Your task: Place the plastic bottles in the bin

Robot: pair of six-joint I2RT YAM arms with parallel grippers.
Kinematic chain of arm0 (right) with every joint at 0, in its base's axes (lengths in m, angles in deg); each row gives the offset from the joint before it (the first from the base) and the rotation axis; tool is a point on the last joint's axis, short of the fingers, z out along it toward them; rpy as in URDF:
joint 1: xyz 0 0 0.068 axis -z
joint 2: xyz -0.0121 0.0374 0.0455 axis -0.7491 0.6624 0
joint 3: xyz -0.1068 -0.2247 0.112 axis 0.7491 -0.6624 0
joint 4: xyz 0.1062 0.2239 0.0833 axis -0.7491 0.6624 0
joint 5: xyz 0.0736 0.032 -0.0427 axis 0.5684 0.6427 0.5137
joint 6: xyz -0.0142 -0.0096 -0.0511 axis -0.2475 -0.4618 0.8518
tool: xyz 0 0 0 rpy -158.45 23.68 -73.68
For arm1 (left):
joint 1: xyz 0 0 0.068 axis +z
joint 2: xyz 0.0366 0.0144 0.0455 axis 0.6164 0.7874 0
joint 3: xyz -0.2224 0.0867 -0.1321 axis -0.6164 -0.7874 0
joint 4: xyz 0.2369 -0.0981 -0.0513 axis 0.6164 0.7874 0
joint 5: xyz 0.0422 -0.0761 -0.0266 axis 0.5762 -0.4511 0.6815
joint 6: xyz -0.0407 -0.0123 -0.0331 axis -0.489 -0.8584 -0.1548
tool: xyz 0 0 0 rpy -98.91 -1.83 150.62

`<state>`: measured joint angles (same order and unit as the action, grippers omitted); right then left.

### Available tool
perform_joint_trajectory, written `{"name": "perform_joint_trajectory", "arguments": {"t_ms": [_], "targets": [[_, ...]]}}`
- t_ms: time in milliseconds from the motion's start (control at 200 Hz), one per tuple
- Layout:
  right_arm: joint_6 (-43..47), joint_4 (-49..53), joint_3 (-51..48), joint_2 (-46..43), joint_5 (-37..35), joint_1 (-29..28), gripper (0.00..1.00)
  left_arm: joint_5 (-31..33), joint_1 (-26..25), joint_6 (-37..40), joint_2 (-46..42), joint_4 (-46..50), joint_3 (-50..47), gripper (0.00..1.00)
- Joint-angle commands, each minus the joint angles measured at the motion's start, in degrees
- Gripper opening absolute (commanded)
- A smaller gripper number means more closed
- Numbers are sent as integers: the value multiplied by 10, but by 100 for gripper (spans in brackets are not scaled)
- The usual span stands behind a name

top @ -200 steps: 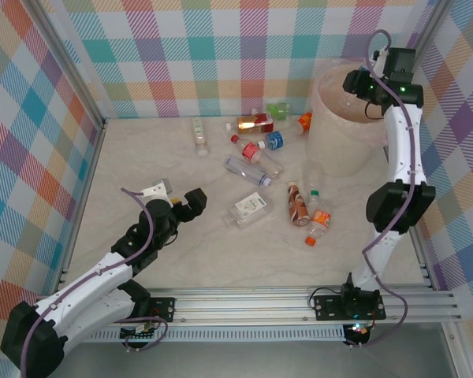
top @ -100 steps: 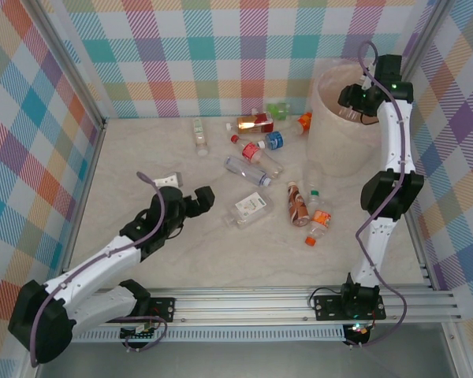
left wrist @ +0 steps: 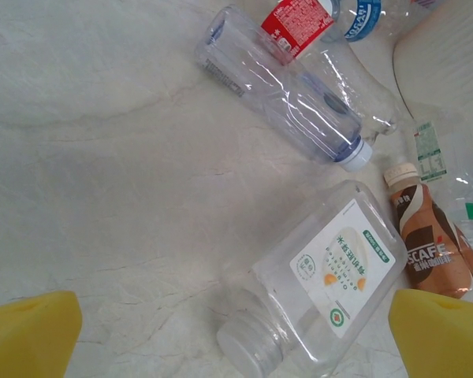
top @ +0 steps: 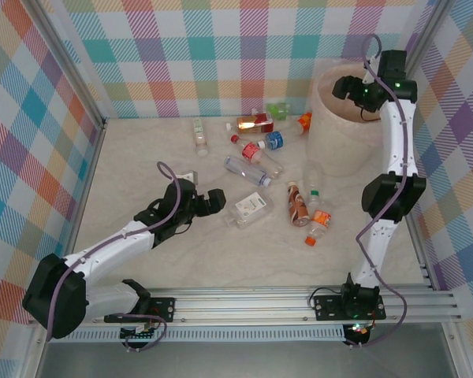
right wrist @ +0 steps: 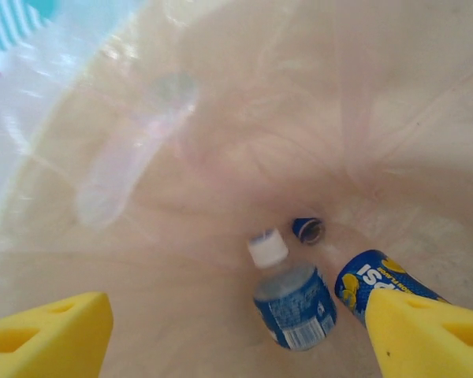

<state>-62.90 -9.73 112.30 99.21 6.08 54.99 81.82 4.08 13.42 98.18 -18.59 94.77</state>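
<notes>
My right gripper (top: 350, 87) hangs open over the mouth of the cream-pink bin (top: 340, 142). Below its yellow pads (right wrist: 43, 335), a white-capped bottle with a blue label (right wrist: 293, 298) lies loose inside the bin (right wrist: 221, 118), beside another blue-labelled bottle (right wrist: 369, 282). Low over the table, my left gripper (top: 214, 201) stands open just left of a square clear bottle (top: 248, 209). That bottle (left wrist: 319, 287) lies on its side, with its white cap (left wrist: 248, 346) below and ahead of my wide-apart pads (left wrist: 31, 335). Several more plastic bottles (top: 252, 151) lie scattered mid-table.
A clear bottle (left wrist: 288, 90) and a red-labelled one (left wrist: 296, 20) lie beyond the square bottle, and a brown coffee bottle (left wrist: 426, 252) to its right. An orange-capped bottle (top: 318, 221) lies near the bin's foot. Plaid walls enclose the table on three sides.
My right gripper opened over the bin and the bottle it held dropped inside. My left arm reached forward and right, up to the square clear bottle.
</notes>
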Motion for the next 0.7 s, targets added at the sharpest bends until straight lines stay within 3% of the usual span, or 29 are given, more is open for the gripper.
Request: {"name": "perform_joint_trajectory", "arguments": {"t_ms": [0,245,455,695], "targets": [[-13,-27,-5,-67,36,-2,85,-15,2,12,8,0,17,100],[-33,-74,-97,-162,76,-4,91,-36,-5,45,31,22,34,100],[-60,-179,-279,-288,87,-3,100,-16,-24,95,69,63,75,100],[-103,-303,-482,-427,99,-3,100,-18,-47,173,139,105,141,100]]}}
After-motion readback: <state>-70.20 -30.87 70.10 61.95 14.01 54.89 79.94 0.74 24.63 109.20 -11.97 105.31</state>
